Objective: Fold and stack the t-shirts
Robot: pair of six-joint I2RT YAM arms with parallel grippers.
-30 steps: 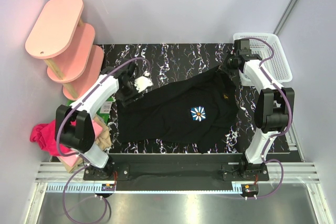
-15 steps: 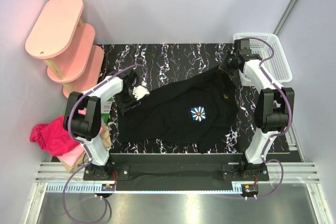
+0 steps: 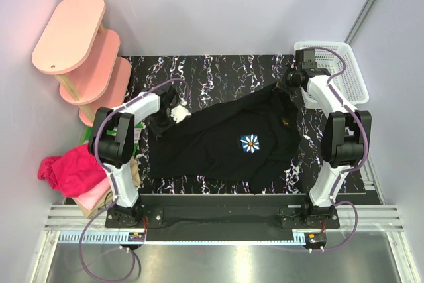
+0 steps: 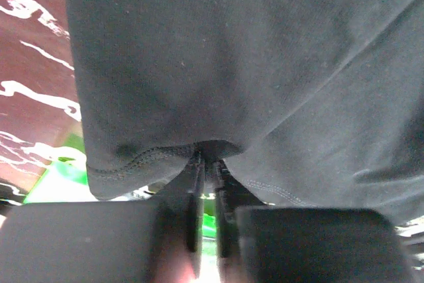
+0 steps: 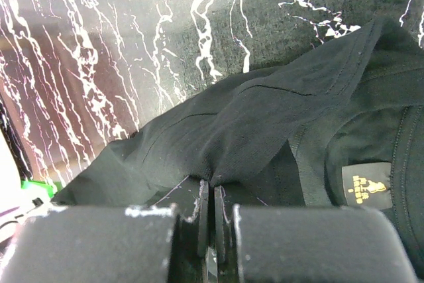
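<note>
T-shirt (image 3: 225, 140), black, spread across middle of desk (image 3: 218, 71). Left gripper (image 4: 207, 164) pinches its left hem; right gripper (image 5: 212, 190) clamps a fold at its far right corner, beside the collar label (image 5: 361, 183).

Hidden, cropped or unreadable for you

In the left wrist view the black t-shirt (image 4: 252, 64) runs off the top and right edges. Its puckered hem swallows the tips of the left gripper (image 4: 207, 164), and the green packet (image 4: 56, 180) is only a blurred sliver below it. In the right wrist view the print on the tan neck label (image 5: 364, 183) is too small to read. From above, the red and pink t-shirts hide most of the tan t-shirt (image 3: 134, 175).
</note>
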